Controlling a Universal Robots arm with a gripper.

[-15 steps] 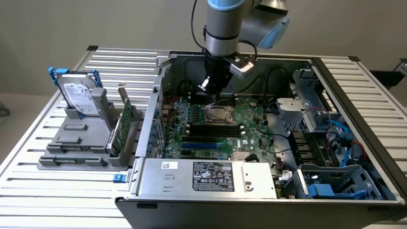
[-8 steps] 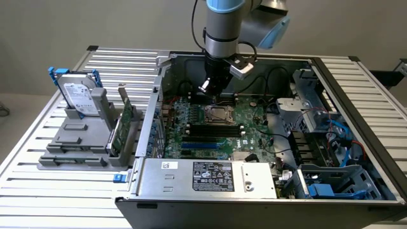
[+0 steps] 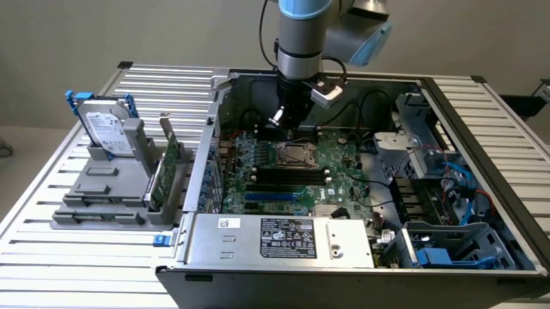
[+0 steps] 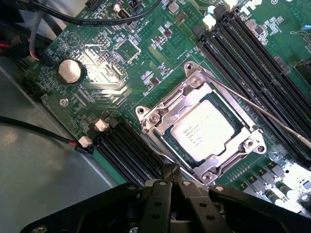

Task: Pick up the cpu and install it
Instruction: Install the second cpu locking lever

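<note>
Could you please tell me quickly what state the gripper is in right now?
Gripper: shut, holding nothing, just above the socket where the cpu sits.

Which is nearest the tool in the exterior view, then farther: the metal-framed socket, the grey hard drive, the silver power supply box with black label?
1. Metal-framed socket, just below the tool.
2. Silver power supply box, at the case front.
3. Grey hard drive, outside the case, on the exterior view's left.

Silvery square cpu point(image 4: 202, 132) seated inside the metal-framed motherboard socket point(image 4: 150, 116), closed black gripper point(image 4: 171, 171) just above, grey labelled hard drive point(image 3: 110, 131) upright at the exterior view's left, outside the open metal computer case point(image 3: 199, 161).
</note>
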